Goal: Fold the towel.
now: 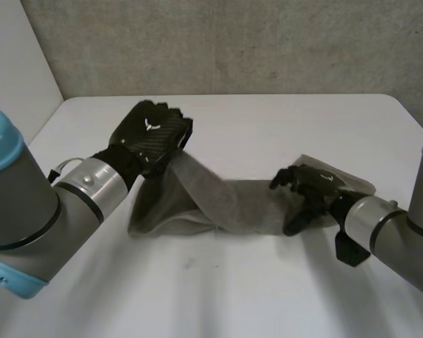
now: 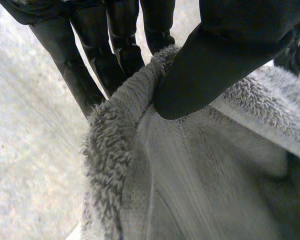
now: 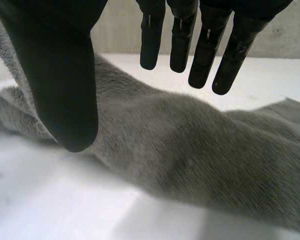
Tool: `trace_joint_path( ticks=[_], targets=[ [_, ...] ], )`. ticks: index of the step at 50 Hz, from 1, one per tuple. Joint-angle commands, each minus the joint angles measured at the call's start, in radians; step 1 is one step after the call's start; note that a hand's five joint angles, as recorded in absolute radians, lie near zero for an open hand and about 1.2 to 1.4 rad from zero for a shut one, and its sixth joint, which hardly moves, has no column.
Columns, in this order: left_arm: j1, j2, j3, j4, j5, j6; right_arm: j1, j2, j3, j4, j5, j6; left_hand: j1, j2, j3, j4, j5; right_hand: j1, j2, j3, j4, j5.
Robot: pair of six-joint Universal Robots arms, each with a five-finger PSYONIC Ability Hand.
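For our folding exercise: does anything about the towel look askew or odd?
Yes. The towel is bunched into a rumpled band, not flat on the table. The left hand pinches one end raised; the right hand is open over the other.

The towel [image 1: 218, 204] is soft grey terry cloth, fuzzy and looped along its edge with a flatter ribbed woven band beside it. The back of the left hand [image 1: 151, 134] is a black woven-looking shell with a slight sheen, and the right hand [image 1: 314, 184] has smooth, matt black fingers [image 3: 204, 55] like plastic. The table [image 1: 268, 134] is smooth matt white, the wall [image 1: 233, 42] rough grey like concrete, and the left arm [image 1: 92, 186] satin grey metal.
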Motion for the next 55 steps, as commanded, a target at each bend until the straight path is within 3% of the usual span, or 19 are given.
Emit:
trace_joint_path(
  ticks=[1, 2, 4, 10, 12, 14, 21, 26, 29, 32, 34, 35, 36, 40, 42, 46, 48, 50, 55],
  targets=[
    [-0.083, 0.063, 0.043, -0.059, -0.041, -0.049, 0.145, 0.184, -0.182, -0.021, 0.053, 0.007, 0.232, 0.182, 0.183, 0.18, 0.196, 0.177, 0.12, 0.125, 0.13, 0.128],
    [-0.084, 0.063, 0.043, -0.06, -0.041, -0.049, 0.145, 0.185, -0.182, -0.021, 0.053, 0.007, 0.232, 0.182, 0.183, 0.18, 0.196, 0.177, 0.121, 0.125, 0.13, 0.129],
    [-0.08, 0.077, 0.057, -0.056, -0.055, -0.053, 0.167, 0.273, -0.248, -0.004, 0.105, -0.068, 0.232, 0.182, 0.183, 0.18, 0.196, 0.391, 0.334, 0.338, 0.344, 0.342],
    [-0.053, 0.075, 0.103, -0.063, -0.094, -0.065, 0.165, 0.346, -0.325, 0.027, 0.162, -0.228, 0.232, 0.182, 0.183, 0.18, 0.196, 0.58, 0.523, 0.527, 0.533, 0.531],
    [-0.035, 0.068, 0.132, -0.061, -0.11, -0.083, 0.162, 0.355, -0.386, 0.047, 0.168, -0.294, 0.232, 0.182, 0.183, 0.18, 0.196, 0.895, 0.838, 0.842, 0.848, 0.846],
    [-0.028, 0.063, 0.149, -0.058, -0.11, -0.089, 0.159, 0.347, -0.417, 0.056, 0.166, -0.312, 0.232, 0.182, 0.183, 0.18, 0.196, 0.997, 0.941, 0.945, 0.95, 0.949],
    [0.004, 0.012, 0.252, -0.046, -0.126, -0.089, 0.153, 0.235, -0.612, 0.036, 0.163, -0.355, 0.232, 0.182, 0.183, 0.18, 0.196, 0.998, 0.942, 0.946, 0.951, 0.95],
    [0.007, -0.015, 0.417, -0.015, -0.25, -0.105, 0.147, 0.166, -0.792, -0.155, 0.154, -0.403, 0.232, 0.182, 0.183, 0.18, 0.196, 0.998, 0.942, 0.946, 0.951, 0.95],
    [0.01, -0.012, 0.451, 0.026, -0.307, -0.125, 0.142, 0.162, -0.817, -0.174, 0.154, -0.414, 0.232, 0.182, 0.183, 0.18, 0.196, 0.998, 0.942, 0.946, 0.951, 0.95],
    [0.005, -0.012, 0.442, 0.037, -0.316, -0.132, 0.116, 0.171, -0.846, -0.084, 0.1, -0.449, 0.232, 0.182, 0.183, 0.18, 0.196, 0.998, 0.942, 0.946, 0.951, 0.95],
    [-0.002, -0.002, 0.377, 0.026, -0.311, -0.138, 0.113, 0.208, -0.854, 0.119, 0.025, -0.516, 0.232, 0.182, 0.183, 0.18, 0.196, 0.998, 0.942, 0.946, 0.951, 0.95],
    [-0.002, -0.002, 0.376, 0.026, -0.311, -0.138, 0.113, 0.208, -0.854, 0.12, 0.025, -0.516, 0.232, 0.182, 0.183, 0.18, 0.196, 0.998, 0.942, 0.946, 0.951, 0.95],
    [-0.005, 0.008, 0.315, 0.019, -0.305, -0.137, 0.113, 0.229, -0.848, 0.227, 0.002, -0.573, 0.232, 0.182, 0.183, 0.18, 0.196, 0.998, 0.942, 0.946, 0.951, 0.95],
    [-0.008, 0.049, 0.181, 0.01, -0.272, -0.132, 0.112, 0.272, -0.833, 0.429, -0.006, -0.696, 0.232, 0.182, 0.183, 0.18, 0.196, 0.998, 0.942, 0.946, 0.951, 0.95],
    [-0.008, 0.081, 0.049, 0.01, -0.201, -0.128, 0.107, 0.321, -0.819, 0.58, 0.014, -0.784, 0.232, 0.182, 0.183, 0.18, 0.196, 0.998, 0.942, 0.946, 0.951, 0.95],
    [-0.008, 0.083, -0.044, 0.011, -0.143, -0.12, 0.082, 0.354, -0.819, 0.636, 0.042, -0.822, 0.232, 0.182, 0.183, 0.18, 0.196, 0.998, 0.942, 0.946, 0.951, 0.95],
    [-0.01, 0.078, -0.072, 0.011, -0.127, -0.115, 0.07, 0.36, -0.822, 0.62, 0.057, -0.814, 0.232, 0.182, 0.183, 0.18, 0.196, 0.97, 0.913, 0.918, 0.923, 0.922],
    [-0.014, 0.069, -0.092, 0.011, -0.117, -0.1, 0.066, 0.357, -0.814, 0.552, 0.073, -0.768, 0.232, 0.182, 0.183, 0.18, 0.196, -0.169, -0.226, -0.221, -0.216, -0.217],
    [-0.021, 0.071, -0.083, 0.013, -0.117, -0.094, 0.07, 0.302, -0.744, 0.447, 0.068, -0.577, 0.232, 0.182, 0.183, 0.18, 0.196, -0.223, -0.28, -0.276, -0.27, -0.272]
  ],
)
